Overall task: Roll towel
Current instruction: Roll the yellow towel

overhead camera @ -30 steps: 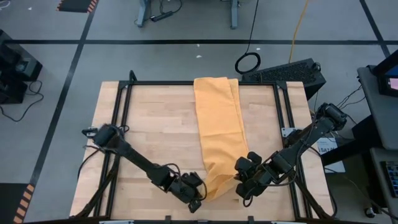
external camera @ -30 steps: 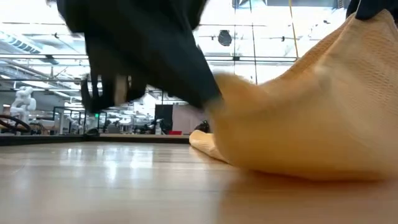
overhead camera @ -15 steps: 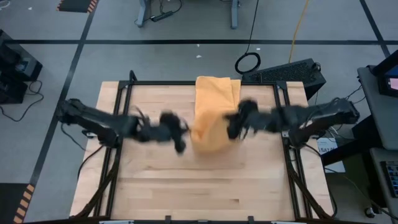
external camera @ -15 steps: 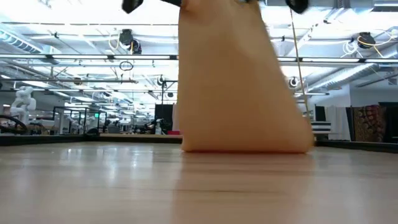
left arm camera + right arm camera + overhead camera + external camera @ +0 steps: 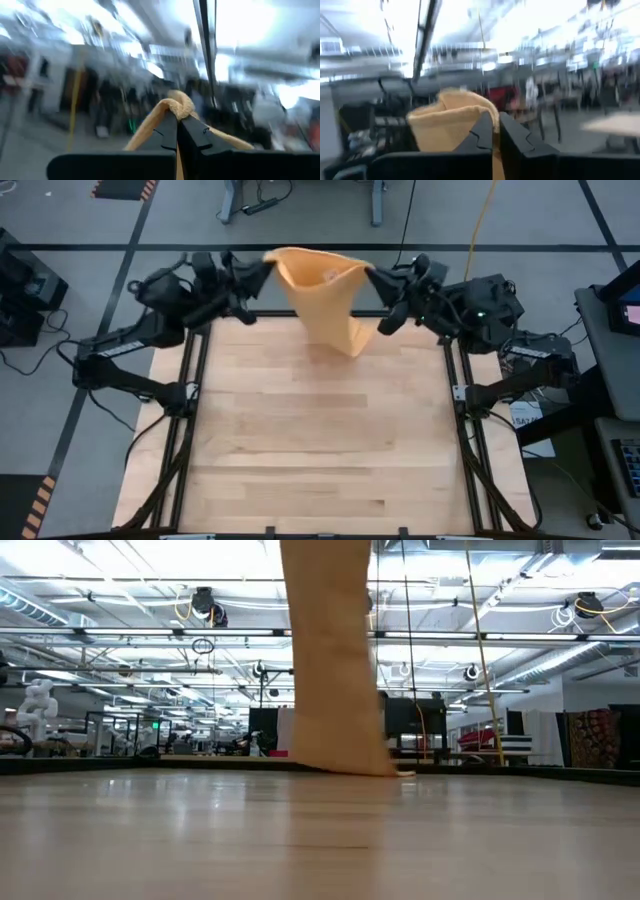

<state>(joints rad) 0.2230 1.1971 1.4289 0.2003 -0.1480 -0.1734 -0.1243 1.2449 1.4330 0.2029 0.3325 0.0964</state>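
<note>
Both end effectors pinch the towel (image 5: 322, 295) above the table's far edge.

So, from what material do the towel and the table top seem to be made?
The towel looks like soft woven cloth, matte orange-yellow: it hangs limp and folded between the left gripper and right gripper. The table top seems pale wood in glued strips, smooth with a slight sheen.
</note>
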